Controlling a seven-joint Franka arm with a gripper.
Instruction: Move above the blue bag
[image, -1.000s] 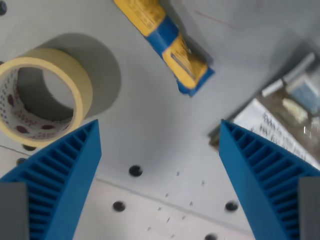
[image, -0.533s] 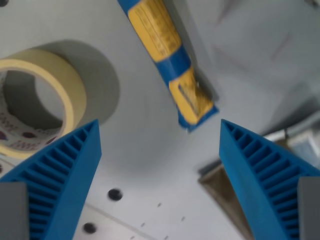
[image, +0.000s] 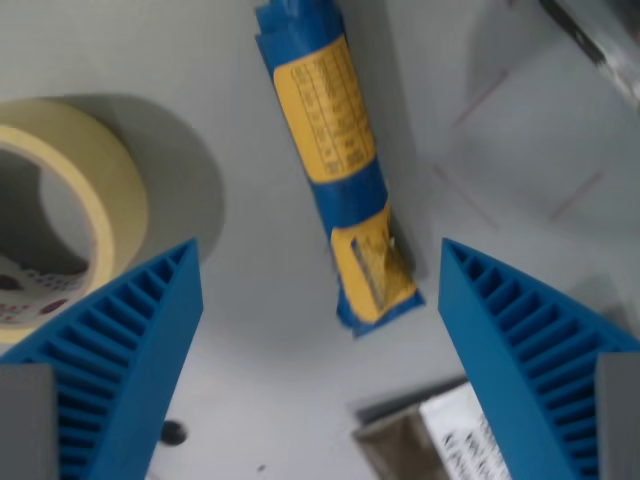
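Observation:
The blue bag (image: 335, 165) with yellow label panels lies on the grey table, running from the top centre of the wrist view down to the middle. Its lower end (image: 375, 290) sits between my two blue ribbed fingers, slightly below their tips in the view. My gripper (image: 320, 265) is open and holds nothing. One finger (image: 120, 370) fills the lower left of the wrist view and the other finger (image: 530, 360) the lower right. The bag's upper end is cut off by the frame's top edge.
A roll of cream masking tape (image: 75, 215) stands at the wrist view's left, partly behind the left finger. A printed paper or packet (image: 440, 440) lies at the bottom centre-right. A dark hole (image: 173, 432) marks the table. A dark object (image: 600, 45) crosses the top right corner.
The whole scene has slid down and turned in the view, so the camera has moved. More of the bag's length now shows, nearer the centre between the fingers. The fingers stay equally spread.

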